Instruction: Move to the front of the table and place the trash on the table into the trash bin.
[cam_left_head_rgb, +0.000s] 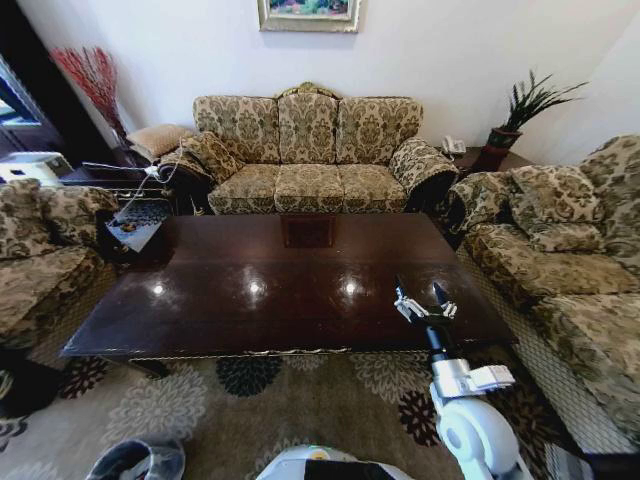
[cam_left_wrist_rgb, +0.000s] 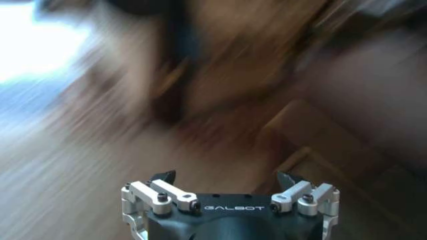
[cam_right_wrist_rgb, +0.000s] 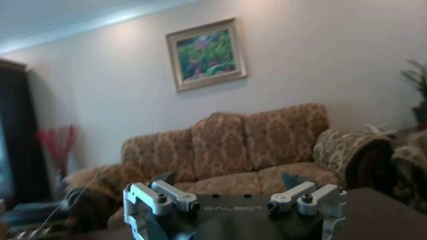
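The right arm reaches forward and up, its white wrist raised, and the right gripper (cam_left_head_rgb: 425, 299) holds its jaws apart. The left gripper (cam_left_wrist_rgb: 227, 179) also has its jaws spread.

This is a home living room. A patterned three-seat sofa (cam_left_head_rgb: 308, 150) stands against a pale wall under a framed painting (cam_left_head_rgb: 308, 13), and matching sofas flank a long dark wooden coffee table (cam_left_head_rgb: 250, 290) on either side. A floral rug (cam_left_head_rgb: 250, 400) covers the floor. A potted plant (cam_left_head_rgb: 520, 115) and a telephone (cam_left_head_rgb: 453, 145) sit on a corner side table, and red decorative branches (cam_left_head_rgb: 90, 75) stand in the opposite corner.
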